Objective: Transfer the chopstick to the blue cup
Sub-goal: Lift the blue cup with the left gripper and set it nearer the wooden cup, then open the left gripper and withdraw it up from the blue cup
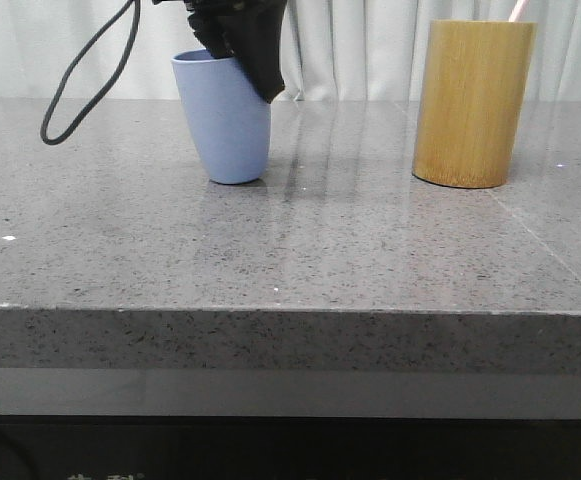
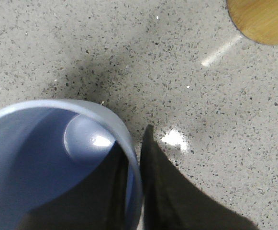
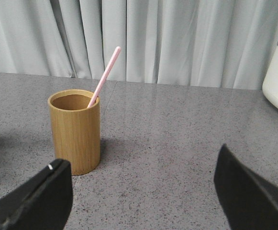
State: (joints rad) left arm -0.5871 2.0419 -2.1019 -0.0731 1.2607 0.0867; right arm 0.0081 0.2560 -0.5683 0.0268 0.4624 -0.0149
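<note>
Left end effector [image 1: 253,62] pinching blue cup [image 1: 225,120] rim; right end effector [image 3: 141,191] spread wide; chopstick [image 3: 104,75] in bamboo holder [image 3: 74,130].

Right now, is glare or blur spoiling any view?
Front view: curtain streaks reflect on the table, the blue cup stays sharp. Left wrist view: one bright glare spot beside the left tool, near cup rim soft. Right wrist view: chopstick crisp, tool fingers blurred.
</note>
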